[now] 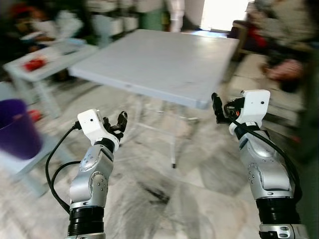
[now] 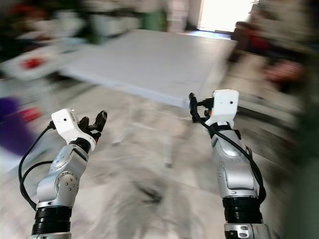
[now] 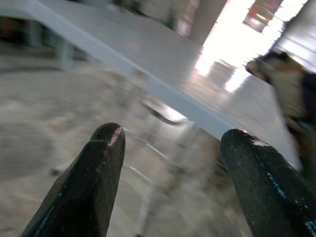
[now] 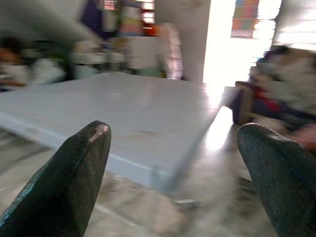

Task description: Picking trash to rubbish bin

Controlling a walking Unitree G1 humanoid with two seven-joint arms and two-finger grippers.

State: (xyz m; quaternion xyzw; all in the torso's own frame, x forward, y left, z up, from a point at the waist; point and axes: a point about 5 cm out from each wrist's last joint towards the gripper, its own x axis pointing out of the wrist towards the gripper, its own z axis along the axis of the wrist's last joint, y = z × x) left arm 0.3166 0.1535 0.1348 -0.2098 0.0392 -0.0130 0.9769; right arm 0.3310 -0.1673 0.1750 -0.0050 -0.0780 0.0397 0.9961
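Observation:
A purple bin stands low at the far left. Something small and red, too blurred to identify, lies on a small white table behind it. My left gripper is raised over the marble floor in front of the big table, open and empty, its two fingers spread apart in the left wrist view. My right gripper is held up near the big table's near right corner. It is open too, with nothing between its fingers.
A large pale blue table on thin legs fills the middle ahead. Blurred furniture and clutter line the right side and the back wall. A bright doorway lies beyond the table. The whole picture is motion-blurred.

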